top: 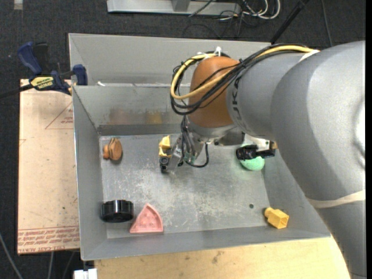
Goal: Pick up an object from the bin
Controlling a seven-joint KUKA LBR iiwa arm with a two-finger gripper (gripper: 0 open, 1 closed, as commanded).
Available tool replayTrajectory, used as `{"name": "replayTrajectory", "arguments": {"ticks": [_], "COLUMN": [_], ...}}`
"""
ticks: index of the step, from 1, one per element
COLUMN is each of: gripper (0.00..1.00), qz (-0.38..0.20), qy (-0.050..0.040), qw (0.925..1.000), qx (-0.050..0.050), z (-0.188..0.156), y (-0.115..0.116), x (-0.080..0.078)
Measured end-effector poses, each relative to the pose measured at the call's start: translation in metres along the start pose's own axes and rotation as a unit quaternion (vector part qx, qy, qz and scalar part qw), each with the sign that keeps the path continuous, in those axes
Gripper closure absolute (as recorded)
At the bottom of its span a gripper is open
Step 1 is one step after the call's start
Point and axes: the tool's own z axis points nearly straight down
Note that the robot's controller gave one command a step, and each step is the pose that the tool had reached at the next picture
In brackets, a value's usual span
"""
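Robot arm (314,109) overhangs scuffed grey bin (203,202), with dark carpet (58,10) beyond.

Grey bin (221,196), brown lump (112,150) left, black disc (116,211) beside pink wedge (147,221), yellow block (276,217) front right, green ball (253,164)

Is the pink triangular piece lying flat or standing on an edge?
Lying flat. The pink triangular piece shows its whole broad face upward on the bin floor, beside the black round thing.
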Motion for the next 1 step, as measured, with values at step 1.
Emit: {"name": "replayTrajectory", "arguments": {"ticks": [1], "gripper": [1.0], "qz": [0.0], "qy": [0.0002], "qw": [1.0], "qx": [0.0], "z": [-0.0141], "y": [-0.0001], "x": [0.0001]}}
